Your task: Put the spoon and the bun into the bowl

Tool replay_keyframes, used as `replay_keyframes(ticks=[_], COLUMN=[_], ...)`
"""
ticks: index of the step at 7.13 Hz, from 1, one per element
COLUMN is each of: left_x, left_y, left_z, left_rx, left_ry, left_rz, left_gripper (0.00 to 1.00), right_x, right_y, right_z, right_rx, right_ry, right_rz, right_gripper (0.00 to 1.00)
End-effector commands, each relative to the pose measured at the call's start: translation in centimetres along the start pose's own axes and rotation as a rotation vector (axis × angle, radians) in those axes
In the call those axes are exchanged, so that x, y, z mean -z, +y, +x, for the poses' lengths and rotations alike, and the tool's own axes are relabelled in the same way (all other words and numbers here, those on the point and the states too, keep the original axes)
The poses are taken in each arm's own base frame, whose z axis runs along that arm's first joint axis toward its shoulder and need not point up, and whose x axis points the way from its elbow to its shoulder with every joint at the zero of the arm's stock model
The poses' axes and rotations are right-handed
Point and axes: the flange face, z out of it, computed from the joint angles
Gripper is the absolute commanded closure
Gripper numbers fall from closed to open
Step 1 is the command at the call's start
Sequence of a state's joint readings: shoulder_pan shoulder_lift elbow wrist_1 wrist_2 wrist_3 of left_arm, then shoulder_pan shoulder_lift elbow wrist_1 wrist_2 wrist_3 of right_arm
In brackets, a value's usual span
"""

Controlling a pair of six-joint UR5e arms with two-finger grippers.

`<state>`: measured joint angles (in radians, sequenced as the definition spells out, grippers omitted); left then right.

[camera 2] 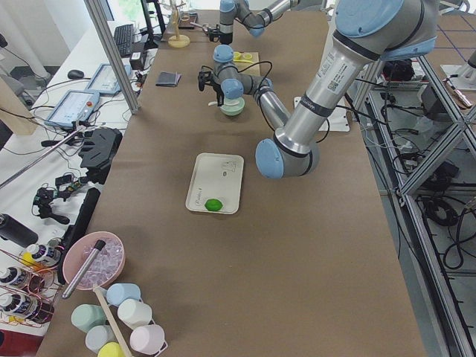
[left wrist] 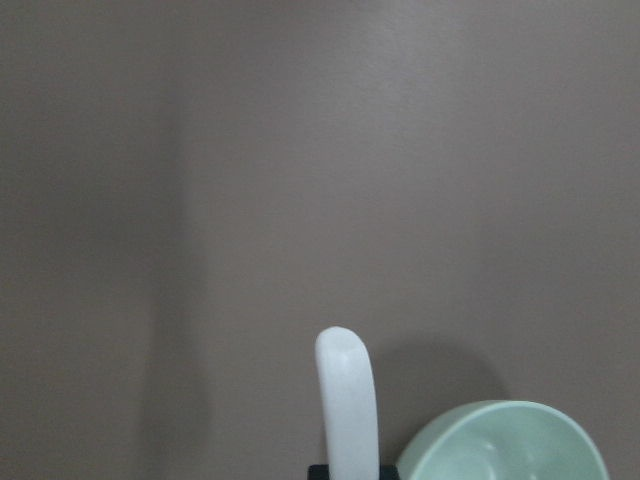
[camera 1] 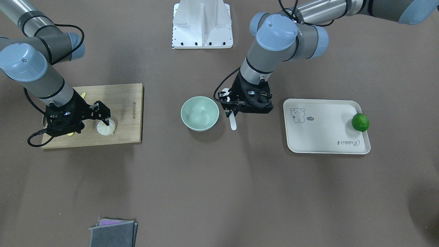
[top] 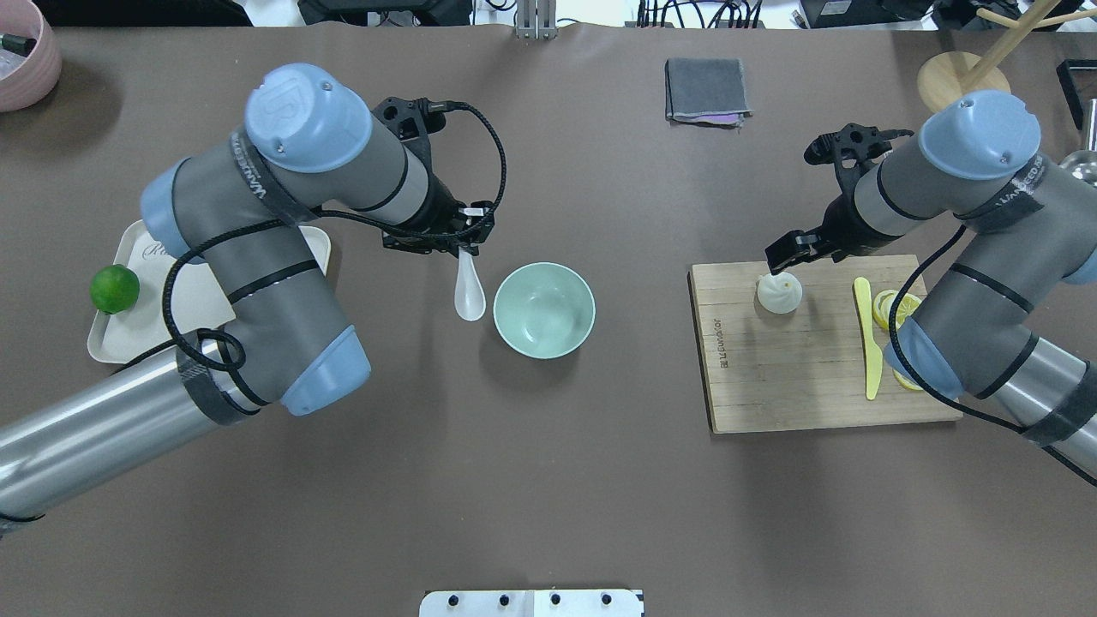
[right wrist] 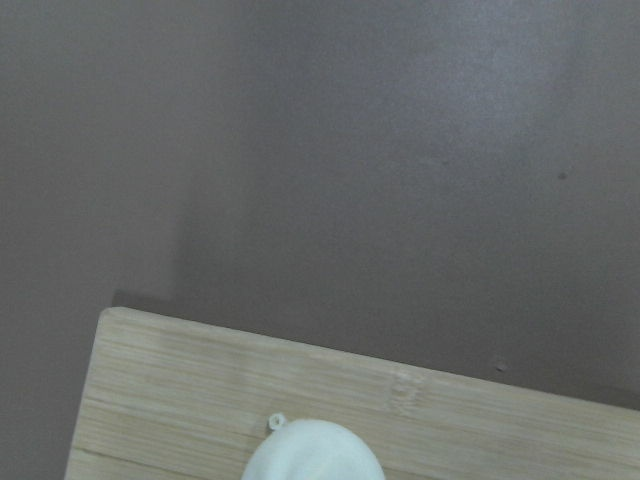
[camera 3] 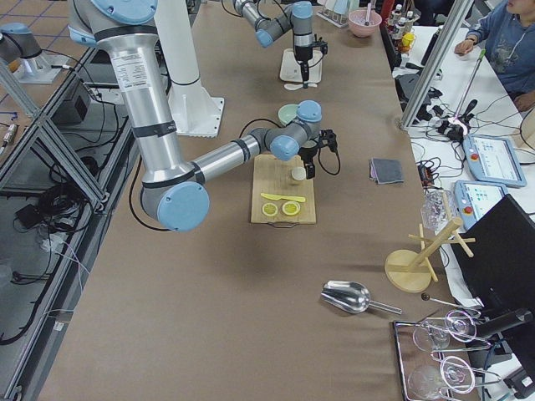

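The white spoon (top: 470, 296) hangs from my left gripper (top: 467, 250), which is shut on its handle just left of the pale green bowl (top: 543, 308). In the front view the spoon (camera 1: 233, 122) sticks out below the gripper (camera 1: 233, 111) beside the empty bowl (camera 1: 200, 113). The left wrist view shows the spoon's end (left wrist: 345, 400) and the bowl's rim (left wrist: 505, 425). The white bun (top: 779, 293) sits on the wooden board's far left corner. My right gripper (top: 784, 261) is open just above it. The bun also shows in the front view (camera 1: 105, 127) and the right wrist view (right wrist: 312, 455).
The wooden cutting board (top: 806, 377) also carries a yellow knife (top: 867, 334) and lemon slices (top: 891, 308). A white tray (camera 1: 322, 133) with a green lime (camera 1: 360, 122) lies on my left. A grey cloth (top: 704, 90) lies at the table's far side.
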<state>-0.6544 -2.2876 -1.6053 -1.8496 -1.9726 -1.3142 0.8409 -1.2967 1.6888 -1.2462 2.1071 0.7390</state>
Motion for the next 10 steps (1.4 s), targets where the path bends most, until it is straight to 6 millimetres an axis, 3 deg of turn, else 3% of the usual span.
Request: replay_keyframes(ticks=[1, 2, 3, 4, 5, 6, 7, 8, 9, 10], left_x=[-3.3, -5.3, -6.0, -6.1, -6.0, -5.7, -5.3, -4.2, -2.1, -0.3], left_y=[1.7, 3.0, 4.5, 4.5, 4.5, 4.2, 4.2, 3.5, 1.8, -0.6], left_z=[2.9, 2.9, 3.5, 3.5, 3.6, 4.0, 4.0, 3.7, 2.6, -1.6], left_rx=[0.02, 0.033, 0.022, 0.02, 0.02, 0.021, 0.018, 0.021, 0.035, 0.054], left_ry=[0.047, 0.064, 0.07, 0.068, 0.07, 0.072, 0.079, 0.088, 0.095, 0.074], left_rz=[0.061, 0.073, 0.066, 0.069, 0.076, 0.107, 0.113, 0.127, 0.154, 0.19], left_gripper=[1.0, 1.0, 1.0, 0.86, 0.16, 0.03, 0.02, 0.02, 0.02, 0.03], right_x=[-1.0, -1.7, -2.0, -2.4, -3.1, -3.1, -3.4, -3.4, -3.1, -2.4], right_y=[0.6, 0.9, 1.1, 1.3, 1.5, 1.5, 1.7, 1.8, 1.8, 1.7], right_z=[-0.7, -1.0, -1.3, -1.3, -1.3, -1.5, -1.5, -1.5, -1.8, -2.1], right_rx=[0.011, 0.018, 0.024, 0.024, 0.028, 0.031, 0.033, 0.033, 0.037, 0.037], right_ry=[0.003, 0.012, 0.016, 0.02, 0.035, 0.038, 0.041, 0.041, 0.036, 0.028], right_rz=[-0.014, -0.019, -0.019, -0.025, -0.026, -0.023, -0.026, -0.026, -0.023, -0.012], right_gripper=[0.01, 0.02, 0.02, 0.02, 0.03, 0.19, 0.5, 0.93, 1.0, 1.0])
